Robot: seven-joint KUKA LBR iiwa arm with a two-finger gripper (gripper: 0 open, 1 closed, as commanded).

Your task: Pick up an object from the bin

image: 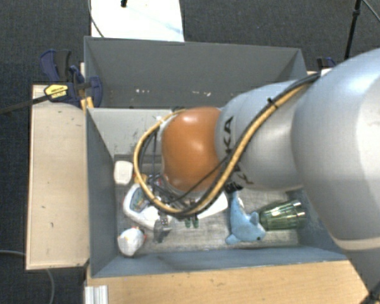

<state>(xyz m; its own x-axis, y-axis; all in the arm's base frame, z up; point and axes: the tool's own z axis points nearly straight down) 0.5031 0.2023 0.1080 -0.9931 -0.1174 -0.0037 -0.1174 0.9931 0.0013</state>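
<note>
Nearest, at the front left of the bin [104,189], lies a crumpled white ball [130,240]; along the same front strip, towards the right, a blue soft toy [242,225] lies on the floor, and just beside it, touching or nearly so, a clear green bottle [284,215] lies on its side with its neck towards the toy.

A little farther in, the claw [161,228] hangs low over the left half of the floor, just up and right of the ball; whether it is open or closed cannot be told, and nothing can be seen in its grip. It is at the right edge of a white-and-blue thing [138,205], rounded and pale with blue marks on it, which lies left of centre between the ball and the back; whether the two touch cannot be told. A curved white piece [214,209] peeks out from under the wrist, left of the toy; its kind is unclear.

Farther back, against the left wall, sits a small white block [123,171], near the white-and-blue thing but apart from it.

Above all this the orange cover [187,145] bulges over the bin's middle, a yellow-and-black cable [141,145] looping round it; behind it the thick grey arm [316,132] reaches in from the right.
</note>
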